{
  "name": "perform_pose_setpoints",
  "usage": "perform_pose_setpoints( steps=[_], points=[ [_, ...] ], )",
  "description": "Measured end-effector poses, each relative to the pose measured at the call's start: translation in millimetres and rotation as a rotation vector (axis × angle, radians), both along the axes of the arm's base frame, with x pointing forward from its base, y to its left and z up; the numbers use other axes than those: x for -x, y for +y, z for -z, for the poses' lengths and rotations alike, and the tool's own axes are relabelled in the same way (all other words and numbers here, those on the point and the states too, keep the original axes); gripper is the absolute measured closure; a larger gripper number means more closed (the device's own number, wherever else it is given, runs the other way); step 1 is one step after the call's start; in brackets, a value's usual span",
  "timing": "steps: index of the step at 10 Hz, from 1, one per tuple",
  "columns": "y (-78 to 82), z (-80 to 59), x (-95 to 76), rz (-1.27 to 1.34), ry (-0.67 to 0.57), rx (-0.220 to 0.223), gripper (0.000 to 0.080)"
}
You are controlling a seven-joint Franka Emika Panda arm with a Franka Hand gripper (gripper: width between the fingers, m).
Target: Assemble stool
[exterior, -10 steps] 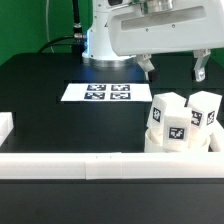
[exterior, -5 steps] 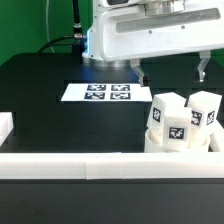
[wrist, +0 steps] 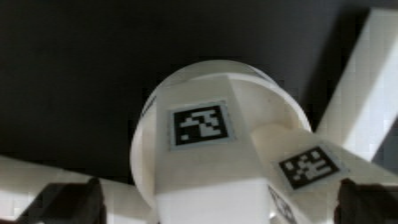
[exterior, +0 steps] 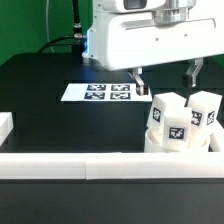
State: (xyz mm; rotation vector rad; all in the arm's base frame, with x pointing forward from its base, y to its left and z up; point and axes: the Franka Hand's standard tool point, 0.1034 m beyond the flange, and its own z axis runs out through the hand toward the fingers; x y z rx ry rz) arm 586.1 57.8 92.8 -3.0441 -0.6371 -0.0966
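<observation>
Nearest the exterior cam: a long white border rail (exterior: 95, 163) runs across the front of the table (exterior: 40, 85), w/ a short white block (exterior: 5, 127) standing at the exterior view's left end. Table surface is matte black, bare apart from the parts on it.

Just behind the rail, at the exterior view's right, sits the stool kit: three blocky white legs (exterior: 182, 118) standing upright, packed close together, each w/ black-and-white square tags facing the cam. Below them a bit of the round white seat (exterior: 152, 140) shows; most of it is hidden by the legs and the rail, so can't tell if the legs are seated in its holes. Wrist cam looks down on one leg (wrist: 214, 130) close up, tag on its face, a second tagged leg (wrist: 317, 165) touching beside it, black table behind.

Mid-table: the marker board (exterior: 98, 93), flat, four tags, well apart from the legs.

Above the legs hangs the gripper (exterior: 166, 75), fingers (exterior: 141, 80) spread wide, nothing between them, not touching any leg. The big white arm body fills the upper part of the view.

Farthest back: green backdrop wall (exterior: 35, 22) behind the table, a dark cable (exterior: 75, 25) running down beside the arm base.
</observation>
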Motion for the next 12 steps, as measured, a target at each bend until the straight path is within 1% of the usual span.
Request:
perform_pose_setpoints(
  steps=[3,6,8,10,11,12],
  points=[
    [-5.6,4.4,1.2,-0.142,0.003,0.02,0.0151],
    [-9.1,2.9,-8.5,-0.133,-0.006,0.022,0.0151],
    [-12.4,8.2,-13.9,-0.13,-0.007,0.027,0.0151],
    [-10.2,9.6,-13.1,-0.111,-0.004,0.025,0.0151],
    [-7.7,9.5,-13.0,-0.09,-0.003,0.023,0.0178],
    [-4.8,9.5,-12.7,-0.077,-0.003,0.021,0.0178]
  ],
)
